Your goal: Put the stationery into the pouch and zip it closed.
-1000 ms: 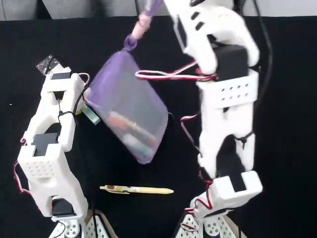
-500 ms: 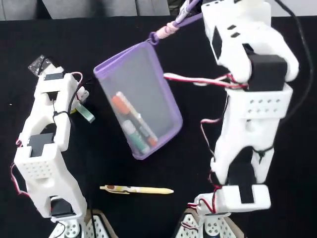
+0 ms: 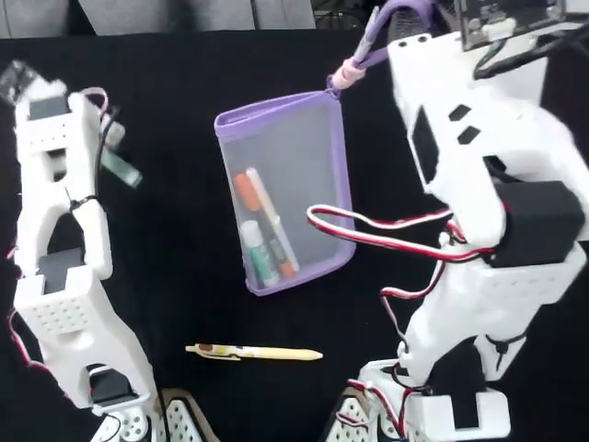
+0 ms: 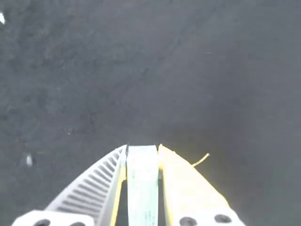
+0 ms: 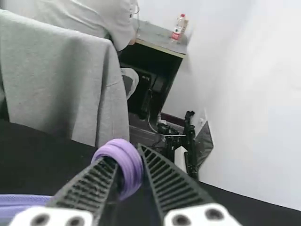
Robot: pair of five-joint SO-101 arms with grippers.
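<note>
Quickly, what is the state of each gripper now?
Left gripper: closed on a green strip.
Right gripper: closed on the purple loop of the pouch.

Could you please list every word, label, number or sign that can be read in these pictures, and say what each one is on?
No text can be read anywhere.
On the yellow pen: small marks near one end, too small to read.
On the markers inside the pouch: print too blurred to read.
On the pale green strip in the left claw: faint marks, unreadable.
On the bottle: a red label, too small to read.
</note>
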